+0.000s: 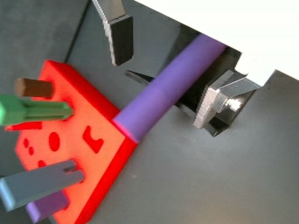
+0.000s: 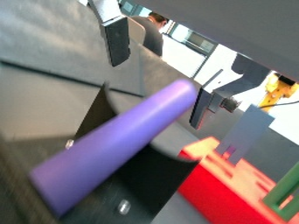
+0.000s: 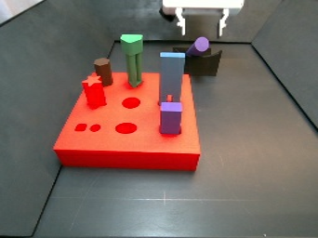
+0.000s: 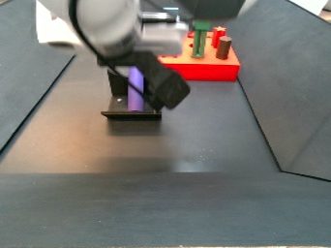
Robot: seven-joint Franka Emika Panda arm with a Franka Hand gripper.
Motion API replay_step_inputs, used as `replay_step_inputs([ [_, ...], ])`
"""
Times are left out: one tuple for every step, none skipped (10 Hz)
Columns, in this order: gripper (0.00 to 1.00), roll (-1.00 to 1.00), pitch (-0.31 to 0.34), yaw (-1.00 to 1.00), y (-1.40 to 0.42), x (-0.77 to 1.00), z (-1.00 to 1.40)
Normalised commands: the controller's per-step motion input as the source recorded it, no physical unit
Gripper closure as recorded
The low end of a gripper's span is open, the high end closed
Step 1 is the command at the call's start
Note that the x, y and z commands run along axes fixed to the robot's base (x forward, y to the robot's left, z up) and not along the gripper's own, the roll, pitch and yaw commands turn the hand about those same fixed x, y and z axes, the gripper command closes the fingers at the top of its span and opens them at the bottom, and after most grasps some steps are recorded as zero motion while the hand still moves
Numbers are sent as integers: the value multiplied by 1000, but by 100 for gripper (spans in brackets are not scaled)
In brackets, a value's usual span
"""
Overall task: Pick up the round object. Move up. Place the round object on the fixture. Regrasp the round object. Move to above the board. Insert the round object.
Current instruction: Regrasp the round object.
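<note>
The round object (image 1: 170, 80) is a long purple cylinder lying tilted in the dark fixture (image 3: 204, 64), behind the red board (image 3: 125, 139). In both wrist views it runs through the gap between my fingers, with one silver finger (image 1: 117, 37) well clear of it and the other finger (image 1: 219, 102) close beside it. My gripper (image 3: 204, 25) hangs open just above the peg's upper end (image 3: 200, 45). In a side view the arm covers part of the peg (image 4: 134, 83) and the fixture (image 4: 132, 107).
On the board stand a green peg (image 3: 130, 56), a brown peg (image 3: 103, 70), a red star piece (image 3: 92, 91), a tall blue bar (image 3: 172, 74) and a short purple block (image 3: 172, 117). Dark sloping walls enclose the floor on both sides.
</note>
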Motion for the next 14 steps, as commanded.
replay_step_inputs([
  [0,57,54,24,5,-37,904],
  [0,48,75,13,4,-29,673],
  [0,43,84,0,6,-24,431],
  [0,43,82,-12,3,-24,245],
  [0,1000,51,34,-1000,-3,928],
  [0,1000,50,33,-1000,4,855],
  [0,1000,43,32,-1000,-20,853],
  [0,1000,33,32,-1000,-70,796],
  [0,1000,29,31,-862,-78,615],
  [0,1000,25,31,-621,-58,315],
  [0,1000,24,31,-497,-46,168],
  [0,1000,22,32,-238,-21,51],
  [0,1000,21,32,-62,-27,60],
  [0,1000,17,33,-32,-29,34],
])
